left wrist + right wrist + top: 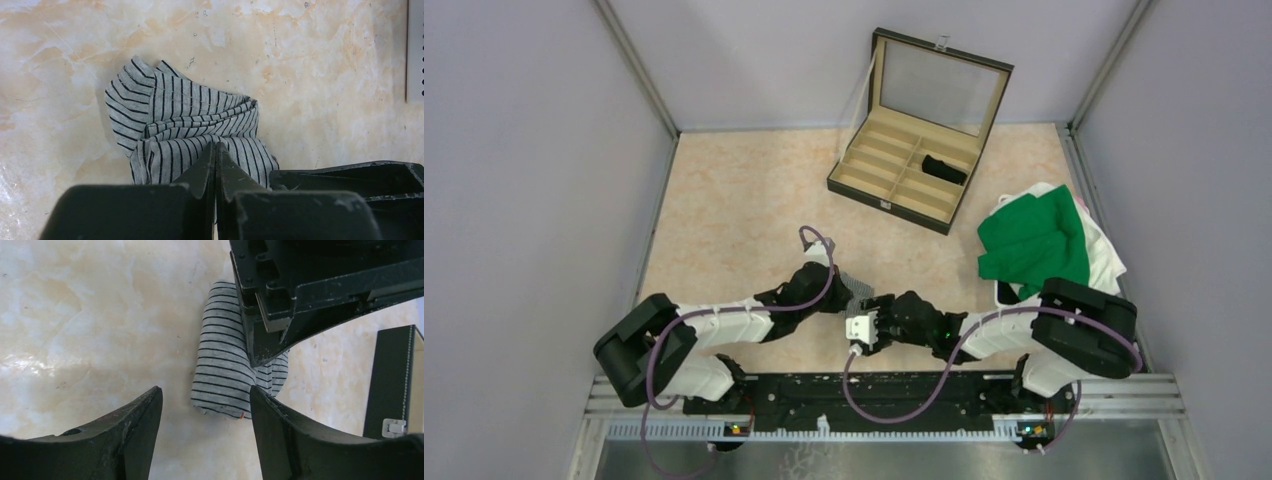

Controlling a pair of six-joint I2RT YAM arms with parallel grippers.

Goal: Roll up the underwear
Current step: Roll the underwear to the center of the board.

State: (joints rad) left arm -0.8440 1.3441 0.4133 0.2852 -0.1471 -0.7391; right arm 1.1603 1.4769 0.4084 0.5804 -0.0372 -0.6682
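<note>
The heather grey underwear (225,370), black-striped with a tiny orange label (241,415), lies as a short roll on the marbled table; it also shows as bunched folds (185,120) and as a small patch between the two arms (855,285). My left gripper (216,145) (842,297) is shut, its tips resting on top of the roll with no fabric seen between the fingers. My right gripper (205,390) (871,310) is open, its fingers on either side of the roll's near end and not touching it. The black underwear (944,168) lies in a compartment of the case.
The black compartmented case (864,172) stands at the back with its lid up; its corner (395,375) shows in the right wrist view. A pile of green and white cloth (1034,245) lies at the right. Grey walls enclose the table.
</note>
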